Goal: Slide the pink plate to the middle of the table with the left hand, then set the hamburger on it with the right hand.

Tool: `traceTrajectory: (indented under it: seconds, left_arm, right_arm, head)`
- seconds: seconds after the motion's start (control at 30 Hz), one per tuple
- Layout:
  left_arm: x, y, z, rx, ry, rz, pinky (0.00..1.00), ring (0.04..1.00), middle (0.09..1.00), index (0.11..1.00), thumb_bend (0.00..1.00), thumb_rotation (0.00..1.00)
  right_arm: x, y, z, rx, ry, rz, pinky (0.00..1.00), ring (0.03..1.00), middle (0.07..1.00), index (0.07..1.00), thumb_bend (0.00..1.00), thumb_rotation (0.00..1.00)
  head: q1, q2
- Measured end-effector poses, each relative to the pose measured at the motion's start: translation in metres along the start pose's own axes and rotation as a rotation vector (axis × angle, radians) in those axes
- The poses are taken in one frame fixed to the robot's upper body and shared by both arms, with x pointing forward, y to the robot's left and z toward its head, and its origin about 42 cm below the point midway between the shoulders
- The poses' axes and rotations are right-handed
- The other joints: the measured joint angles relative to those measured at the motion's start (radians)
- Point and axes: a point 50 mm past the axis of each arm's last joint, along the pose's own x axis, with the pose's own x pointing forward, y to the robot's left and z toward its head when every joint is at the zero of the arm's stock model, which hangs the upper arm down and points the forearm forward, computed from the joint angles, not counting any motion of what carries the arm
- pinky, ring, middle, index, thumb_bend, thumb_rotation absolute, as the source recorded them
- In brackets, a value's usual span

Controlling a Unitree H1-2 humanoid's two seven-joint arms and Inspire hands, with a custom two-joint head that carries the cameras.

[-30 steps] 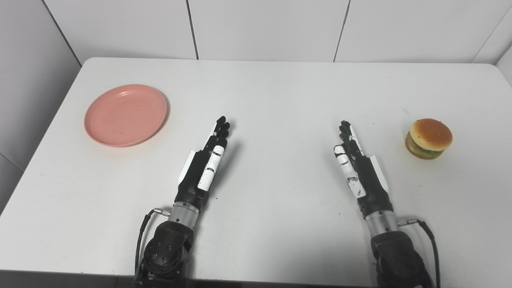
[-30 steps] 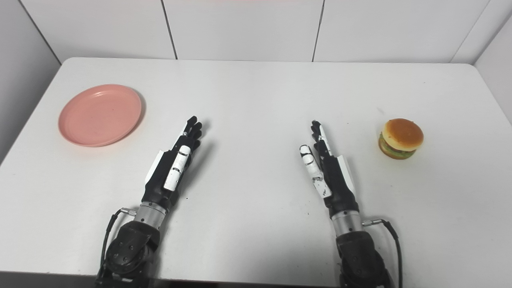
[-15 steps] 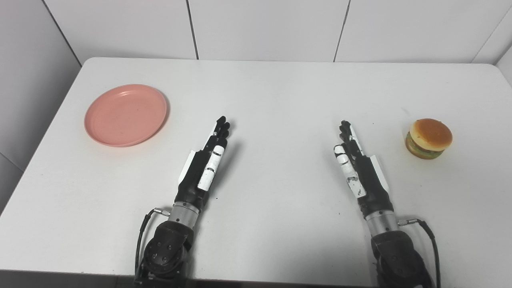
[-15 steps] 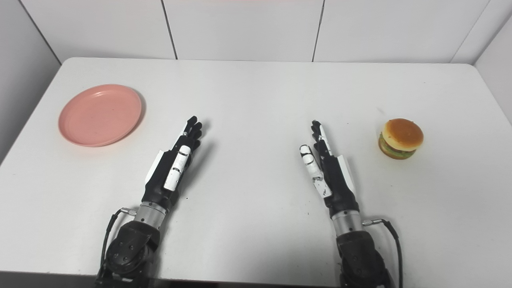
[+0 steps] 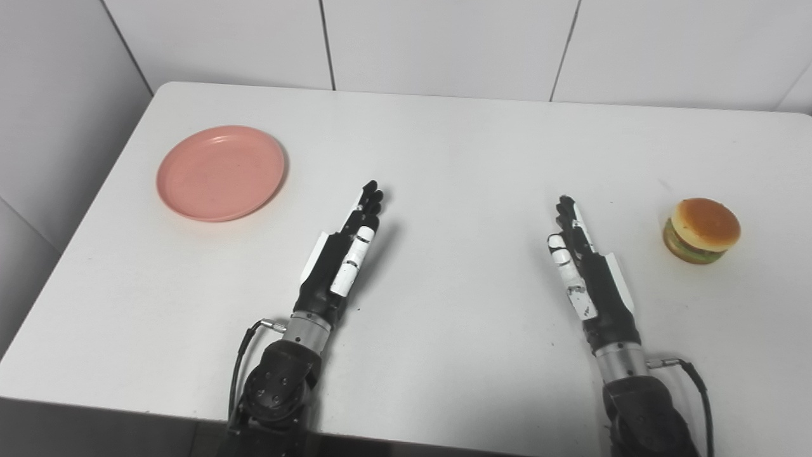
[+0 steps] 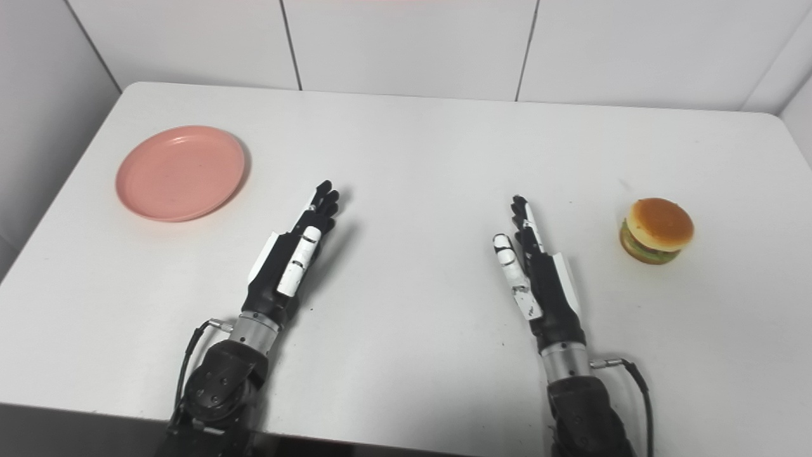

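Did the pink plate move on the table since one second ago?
No. The whole picture shifted, so the camera moved. The pink plate sits equally close to the table's far left corner, and the left robot hand is apart from it.

Both arms reach forward, the left hand (image 5: 342, 257) and the right hand (image 5: 587, 270) each empty, fingers extended straight ahead, thumb uppermost.

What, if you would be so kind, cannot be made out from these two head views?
- Left hand and right hand: seen edge-on in both views, so their palms are hidden by the hands themselves.
- Hamburger: its far side is hidden.
- Table: its right edge is cut off in the left eye view.
- Pink plate: its underside is hidden.
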Motion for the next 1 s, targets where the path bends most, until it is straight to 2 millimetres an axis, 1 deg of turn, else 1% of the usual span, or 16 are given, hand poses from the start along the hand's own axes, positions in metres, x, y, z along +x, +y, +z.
traceTrajectory:
  seconds: [0.03, 0.1, 0.17, 0.23, 0.27, 0.33, 0.5, 0.57, 1.0]
  left_arm:
    - [0.002, -0.001, 0.000, 0.002, -0.003, 0.004, 1.00, 1.000, 1.000, 1.000, 0.44, 1.00]
    - [0.005, -0.003, 0.000, 0.014, -0.014, 0.010, 1.00, 1.000, 1.000, 1.000, 0.45, 1.00]
    - [0.010, -0.007, 0.000, 0.023, -0.017, 0.016, 1.00, 1.000, 1.000, 1.000, 0.47, 1.00]
    - [0.015, -0.010, 0.001, 0.027, -0.020, 0.020, 1.00, 1.000, 1.000, 1.000, 0.49, 1.00]
    - [0.018, -0.012, 0.001, 0.033, -0.022, 0.021, 1.00, 1.000, 1.000, 1.000, 0.51, 1.00]
    - [0.025, -0.018, 0.001, 0.039, -0.026, 0.019, 1.00, 1.000, 1.000, 1.000, 0.52, 1.00]
    - [0.034, -0.031, 0.002, 0.035, -0.036, 0.006, 1.00, 1.000, 1.000, 1.000, 0.52, 1.00]
    - [0.034, -0.031, 0.002, 0.033, -0.040, 0.009, 1.00, 1.000, 1.000, 1.000, 0.52, 1.00]
    - [0.035, -0.032, 0.002, 0.042, -0.046, 0.022, 1.00, 1.000, 1.000, 1.000, 0.52, 1.00]
  right_arm:
    - [0.001, -0.002, -0.001, -0.001, -0.001, 0.003, 1.00, 1.000, 1.000, 1.000, 0.36, 1.00]
    - [0.003, -0.005, -0.003, 0.003, -0.013, 0.003, 1.00, 1.000, 1.000, 1.000, 0.35, 1.00]
    - [0.004, -0.009, -0.005, 0.004, -0.019, 0.002, 1.00, 1.000, 1.000, 1.000, 0.33, 1.00]
    - [0.006, -0.011, -0.006, 0.011, -0.021, 0.003, 1.00, 1.000, 1.000, 1.000, 0.33, 1.00]
    - [0.007, -0.012, -0.006, 0.016, -0.022, 0.003, 1.00, 1.000, 1.000, 1.000, 0.34, 1.00]
    - [0.008, -0.014, -0.006, 0.030, -0.024, 0.007, 1.00, 1.000, 1.000, 1.000, 0.33, 1.00]
    - [0.009, -0.015, -0.007, 0.040, -0.022, 0.020, 1.00, 1.000, 1.000, 1.000, 0.30, 1.00]
    - [0.009, -0.016, -0.007, 0.046, -0.023, 0.018, 1.00, 1.000, 1.000, 1.000, 0.28, 1.00]
    - [0.009, -0.017, -0.004, 0.052, -0.026, 0.017, 1.00, 1.000, 1.000, 1.000, 0.25, 1.00]
  head:
    - [0.041, -0.036]
    - [0.048, -0.043]
    - [0.121, -0.096]
    - [0.121, -0.097]
    - [0.167, -0.122]
    - [0.189, -0.135]
    - [0.196, -0.144]
    - [0.195, -0.144]
    - [0.193, -0.127]
